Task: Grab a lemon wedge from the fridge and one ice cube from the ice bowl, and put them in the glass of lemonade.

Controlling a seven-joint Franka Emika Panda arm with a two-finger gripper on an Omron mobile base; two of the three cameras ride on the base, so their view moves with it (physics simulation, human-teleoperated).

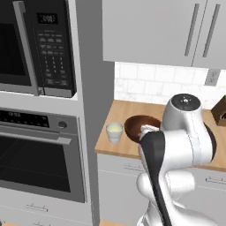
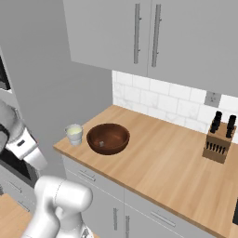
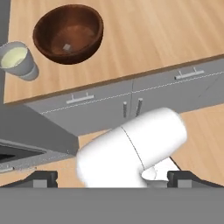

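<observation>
Nothing delivered yet: fingers (image 3: 112, 179) spread wide and empty.

I'm looking down from high over the desk (image 3: 153, 39). The glass (image 3: 16, 61) sits at the desk's end, pale lemonade inside and nothing floating that I can make out. Just beside it is the bowl (image 3: 68, 33), with one small pale cube (image 3: 66, 47) lying in it. I judge both jobs remain: lift the cube, and fetch a lemon wedge from the fridge.
</observation>
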